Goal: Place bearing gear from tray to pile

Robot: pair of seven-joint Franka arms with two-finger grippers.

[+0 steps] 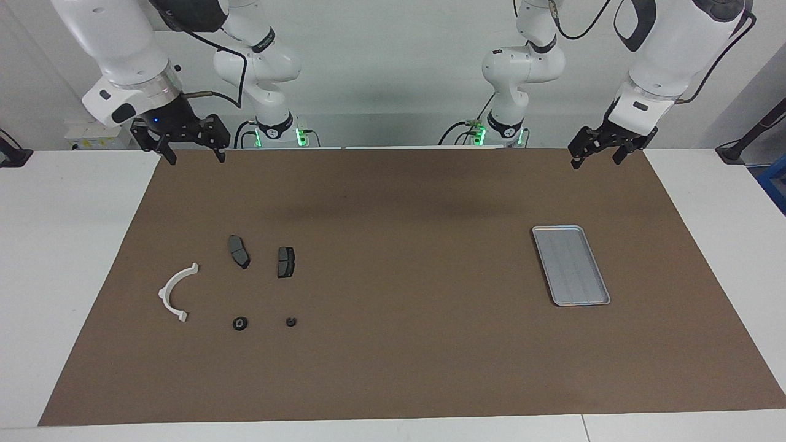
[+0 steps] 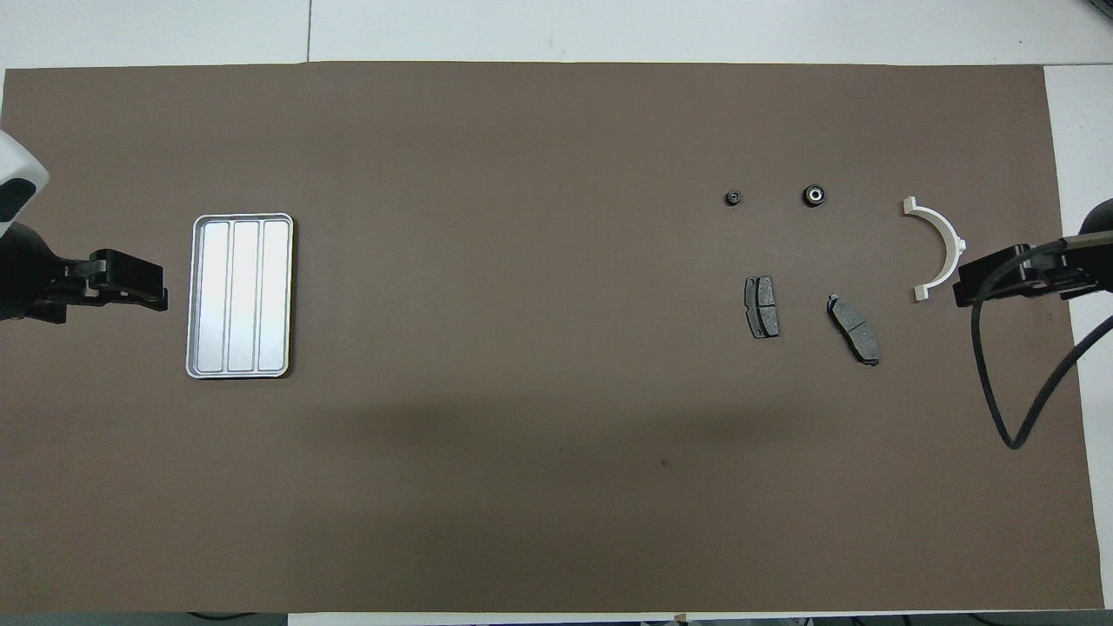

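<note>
The silver tray (image 1: 571, 265) (image 2: 240, 296) lies empty on the brown mat toward the left arm's end. The pile lies toward the right arm's end: a white half-ring bracket (image 1: 175, 291) (image 2: 941, 248) and two dark grey pads (image 1: 239, 251) (image 1: 285, 262) (image 2: 762, 306) (image 2: 854, 329). Two small dark round parts (image 1: 239, 323) (image 1: 291, 321) (image 2: 814, 196) (image 2: 734, 198) lie on the mat beside them, farther from the robots than the pads. My left gripper (image 1: 595, 158) (image 2: 161, 287) and right gripper (image 1: 196, 156) (image 2: 961, 287) hang open and empty high over the mat's left and right ends.
The brown mat (image 1: 405, 368) covers most of the white table (image 1: 67, 258). A black cable (image 2: 1000, 382) hangs from the right arm. Both arm bases (image 1: 273, 123) (image 1: 506, 123) stand at the table's robot end.
</note>
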